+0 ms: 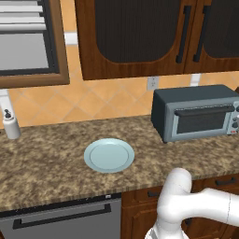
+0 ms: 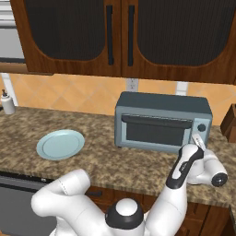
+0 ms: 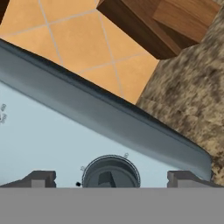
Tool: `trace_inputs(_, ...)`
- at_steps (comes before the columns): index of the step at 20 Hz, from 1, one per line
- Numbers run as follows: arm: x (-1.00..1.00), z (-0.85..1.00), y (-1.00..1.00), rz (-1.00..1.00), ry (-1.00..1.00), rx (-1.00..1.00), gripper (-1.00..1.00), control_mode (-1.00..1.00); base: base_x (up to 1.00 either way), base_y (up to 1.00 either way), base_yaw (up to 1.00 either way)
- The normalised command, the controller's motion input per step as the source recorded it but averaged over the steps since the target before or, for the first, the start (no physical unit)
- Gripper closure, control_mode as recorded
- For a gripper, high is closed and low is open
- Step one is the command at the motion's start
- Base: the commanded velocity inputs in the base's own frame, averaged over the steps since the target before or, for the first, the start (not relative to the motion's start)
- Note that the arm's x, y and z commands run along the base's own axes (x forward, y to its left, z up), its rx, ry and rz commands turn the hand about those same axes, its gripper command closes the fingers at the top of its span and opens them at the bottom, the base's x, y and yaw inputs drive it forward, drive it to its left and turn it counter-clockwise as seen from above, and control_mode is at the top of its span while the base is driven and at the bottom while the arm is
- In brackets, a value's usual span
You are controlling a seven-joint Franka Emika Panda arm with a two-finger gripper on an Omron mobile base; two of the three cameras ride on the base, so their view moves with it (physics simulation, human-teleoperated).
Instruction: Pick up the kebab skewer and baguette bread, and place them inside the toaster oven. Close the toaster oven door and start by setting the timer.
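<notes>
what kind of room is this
A kitchen, rendered: a speckled stone counter carries a toaster oven and a pale plate, with dark wood wall cabinets above.

We see open speckled granite counter [image 1: 51, 156] around the pale blue round plate [image 1: 109, 155]; the boxy grey-blue toaster oven [image 2: 162, 120] blocks the right, dark wooden cabinets [image 2: 124, 37] overhead.

- Oven [image 2: 162, 120]: boxy grey-blue, upright on the speckled counter against the tiled wall, control panel at its right end.
- Door [image 2: 154, 130]: shut, dark glass window, dark bar handle along the top.
- Knob [image 3: 110, 172]: round, dark grey, on the pale control panel.
</notes>
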Motion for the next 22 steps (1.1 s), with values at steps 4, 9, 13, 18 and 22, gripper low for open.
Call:
trace_inputs(4,0.29,-0.12,0.0,0.0,0.0,0.01,-1.0,-1.0,0.0,0.0,0.0)
trace_inputs(9,0.17,-0.12,0.0,0.0,0.0,0.02,-1.0,-1.0,0.0,0.0,0.0)
trace_inputs(13,0.23,-0.09,0.0,-0.01,-0.01,0.03,1.0,-1.0,0.0,0.0,0.0)
trace_inputs(18,0.16,0.0,0.01,-0.04,-0.02,0.05,1.0,-1.0,0.0,0.0,0.0)
trace_inputs(22,0.09,0.0,0.01,-0.05,-0.01,0.06,1.0,-1.0,0.0,0.0,0.0)
